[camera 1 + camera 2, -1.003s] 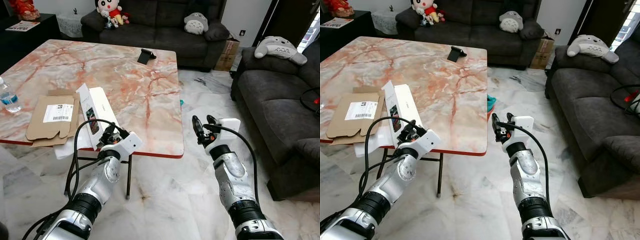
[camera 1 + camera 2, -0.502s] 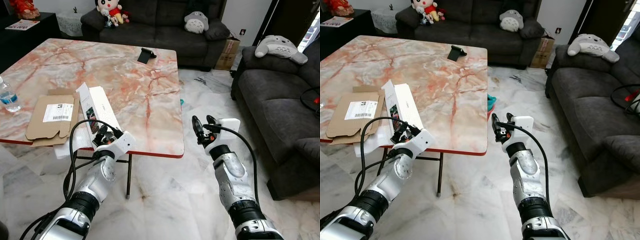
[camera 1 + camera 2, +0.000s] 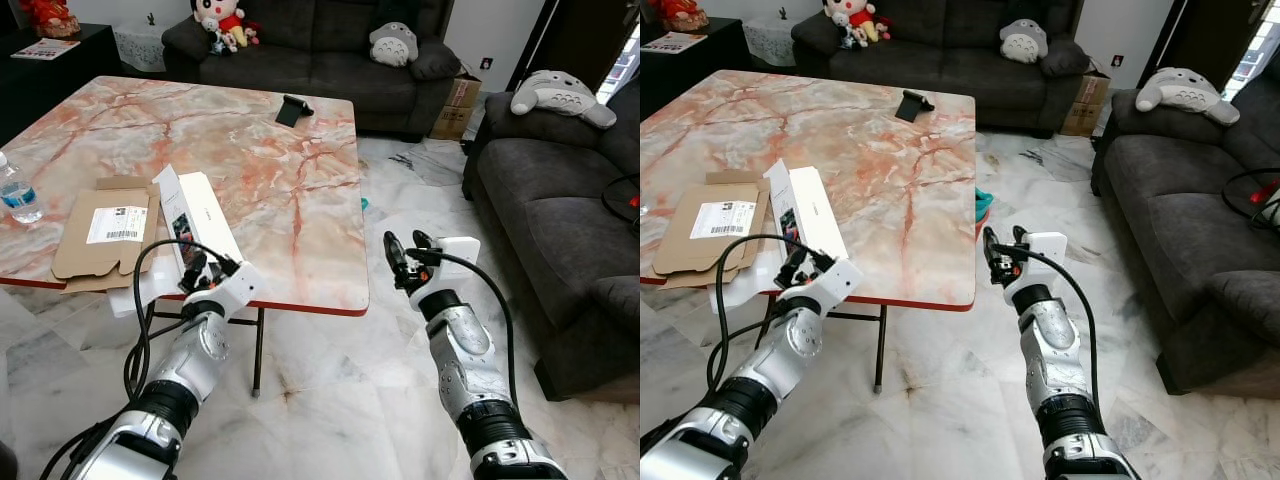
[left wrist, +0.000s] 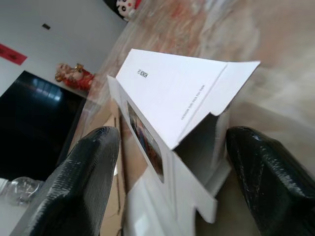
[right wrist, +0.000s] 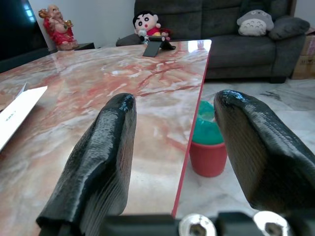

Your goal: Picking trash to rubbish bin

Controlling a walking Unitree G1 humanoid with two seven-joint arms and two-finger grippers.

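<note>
While a bottle stands at the far left of the marble table, a flat cardboard sheet lies beside it and a white box sits near the front edge. Just before that box hovers the left gripper, its fingers spread wide, one on each side of the box end. Off the table's right edge, over the marble floor, the right gripper is held up with fingers parted and empty. Below that edge stands a red bin. Dark sofas line the back and right.
</note>
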